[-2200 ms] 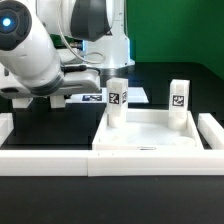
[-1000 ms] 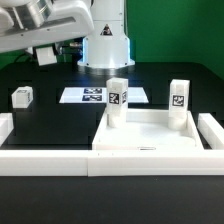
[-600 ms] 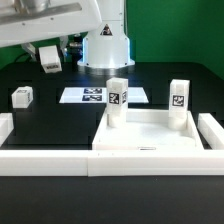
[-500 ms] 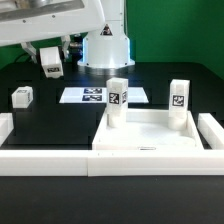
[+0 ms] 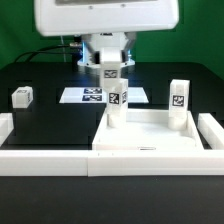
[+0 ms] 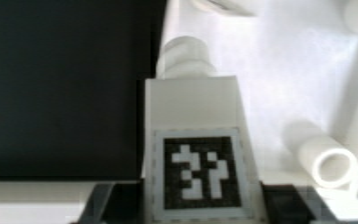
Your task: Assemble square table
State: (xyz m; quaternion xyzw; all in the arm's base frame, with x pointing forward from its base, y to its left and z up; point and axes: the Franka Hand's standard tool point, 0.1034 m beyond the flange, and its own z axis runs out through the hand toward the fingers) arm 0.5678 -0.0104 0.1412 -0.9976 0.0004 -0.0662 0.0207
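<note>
One tagged leg (image 6: pixel 194 120) sits clamped in the pincer (image 6: pixel 197 203), in mid-air.

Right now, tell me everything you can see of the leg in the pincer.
The held leg is a small white block, plastic-looking, with a black-and-white square tag on one face. It is clamped in the pincer, off the table, roughly upright. In the exterior view it shows just above a standing leg on the slab; whether they touch is unclear.
</note>
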